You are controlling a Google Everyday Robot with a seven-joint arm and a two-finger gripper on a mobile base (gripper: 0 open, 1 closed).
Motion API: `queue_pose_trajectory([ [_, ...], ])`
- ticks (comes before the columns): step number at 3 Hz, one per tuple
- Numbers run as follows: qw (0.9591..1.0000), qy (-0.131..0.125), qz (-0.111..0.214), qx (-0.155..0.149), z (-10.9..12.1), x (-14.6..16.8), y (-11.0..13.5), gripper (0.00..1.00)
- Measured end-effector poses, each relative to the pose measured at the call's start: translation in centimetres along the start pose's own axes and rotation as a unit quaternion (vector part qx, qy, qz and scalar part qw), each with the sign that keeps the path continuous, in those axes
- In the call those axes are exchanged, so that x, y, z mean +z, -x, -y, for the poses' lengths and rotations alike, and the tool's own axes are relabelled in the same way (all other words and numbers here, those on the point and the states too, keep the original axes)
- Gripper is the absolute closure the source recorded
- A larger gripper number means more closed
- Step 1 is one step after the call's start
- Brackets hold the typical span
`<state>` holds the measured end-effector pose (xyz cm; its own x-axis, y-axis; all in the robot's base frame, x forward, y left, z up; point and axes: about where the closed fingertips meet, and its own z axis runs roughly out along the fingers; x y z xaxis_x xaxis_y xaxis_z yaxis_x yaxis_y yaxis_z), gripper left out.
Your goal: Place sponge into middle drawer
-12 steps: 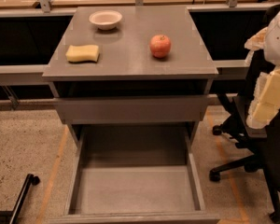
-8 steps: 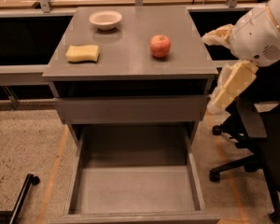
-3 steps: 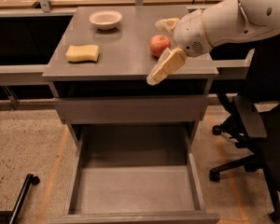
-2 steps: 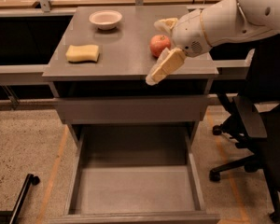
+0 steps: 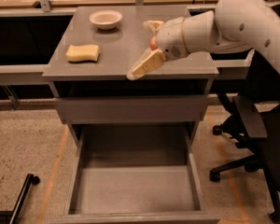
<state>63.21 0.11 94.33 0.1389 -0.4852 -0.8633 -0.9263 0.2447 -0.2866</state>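
Note:
The pale yellow sponge [image 5: 82, 53] lies on the grey cabinet top [image 5: 116, 50] at the left. My gripper [image 5: 140, 49] hangs open and empty over the middle of the top, to the right of the sponge and apart from it. One cream finger [image 5: 147, 64] reaches down-left and the other [image 5: 153, 25] sits behind it. The middle drawer [image 5: 135, 188] is pulled out below, a grey tray with nothing in it.
A white bowl [image 5: 105, 19] stands at the back of the cabinet top. A red apple [image 5: 152, 43] is mostly hidden behind the gripper. The closed top drawer front [image 5: 130, 109] sits above the open drawer. A black office chair [image 5: 263, 139] stands to the right.
My arm has swung in from the right over the cabinet top and moved left toward the sponge. It now covers most of the apple. The sponge and drawer have not moved.

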Motion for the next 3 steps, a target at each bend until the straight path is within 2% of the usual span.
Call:
queue_pose_trajectory([
  [1, 0.9993, -0.018, 0.028, 0.017, 2.3, 3.2, -0.1, 0.0],
  [2, 0.9979, -0.03, 0.041, 0.04, 4.6, 6.2, -0.7, 0.0],
  [3, 0.9962, -0.023, 0.056, 0.063, 6.8, 10.3, -0.9, 0.0],
])
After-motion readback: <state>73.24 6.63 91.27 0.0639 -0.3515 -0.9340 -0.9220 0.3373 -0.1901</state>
